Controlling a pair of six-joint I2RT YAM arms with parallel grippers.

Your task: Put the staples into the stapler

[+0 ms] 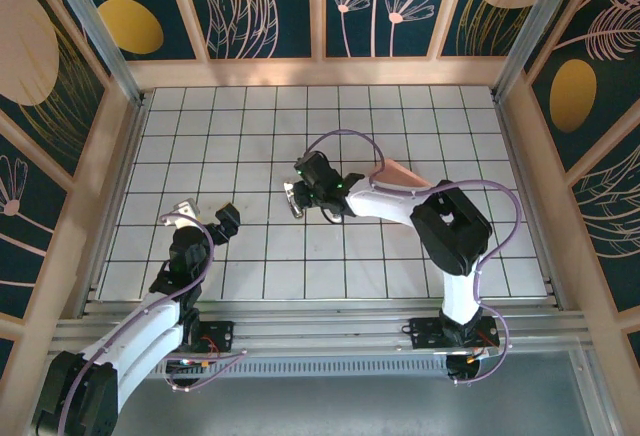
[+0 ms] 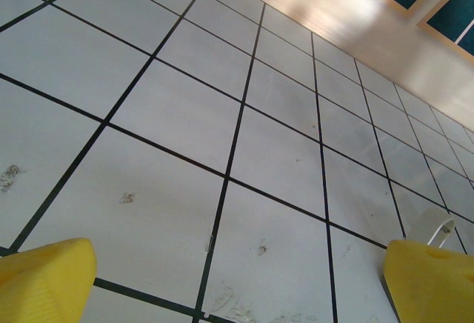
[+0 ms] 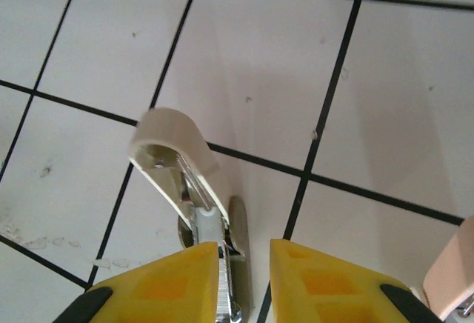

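One stapler (image 3: 172, 149), touching right end effector (image 3: 245, 255)

A pink, apparently rounded tray (image 1: 400, 172) lies on the white gridded table (image 1: 250, 126), floral wall panels (image 1: 250, 6) around.

Tiled table (image 1: 400, 246) bears stapler (image 1: 294, 196) and, seemingly, pink tray (image 1: 400, 173).

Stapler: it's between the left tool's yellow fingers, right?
Not quite. The stapler is between the right tool's yellow fingers, not the left one's. The right wrist view shows it.
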